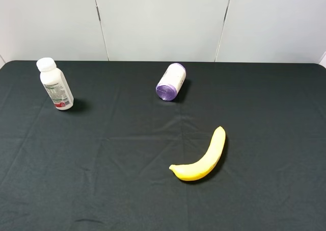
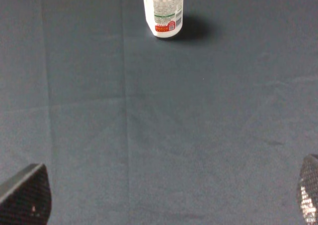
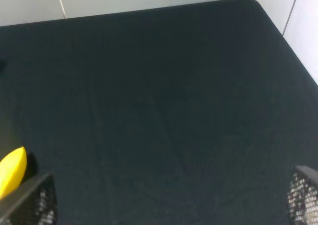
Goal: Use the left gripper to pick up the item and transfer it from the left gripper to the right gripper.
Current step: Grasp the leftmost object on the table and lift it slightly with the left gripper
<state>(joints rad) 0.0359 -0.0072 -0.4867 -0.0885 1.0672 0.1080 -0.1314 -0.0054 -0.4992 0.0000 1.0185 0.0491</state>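
Observation:
The item, a small white bottle (image 1: 55, 85) with a white cap and a red patch near its base, stands upright at the far left of the black table. Its lower part also shows in the left wrist view (image 2: 163, 12). Neither arm shows in the exterior high view. My left gripper (image 2: 164, 197) is open and empty, well short of the bottle, with only its fingertips (image 2: 26, 195) showing. My right gripper (image 3: 171, 200) is open and empty over bare cloth on the right side, its fingertips (image 3: 32, 205) at the frame's corners.
A white roll with a purple end (image 1: 171, 81) lies at the back middle. A yellow banana (image 1: 201, 157) lies right of centre; its tip shows in the right wrist view (image 3: 12, 168). The black table (image 1: 265, 113) meets a white wall behind.

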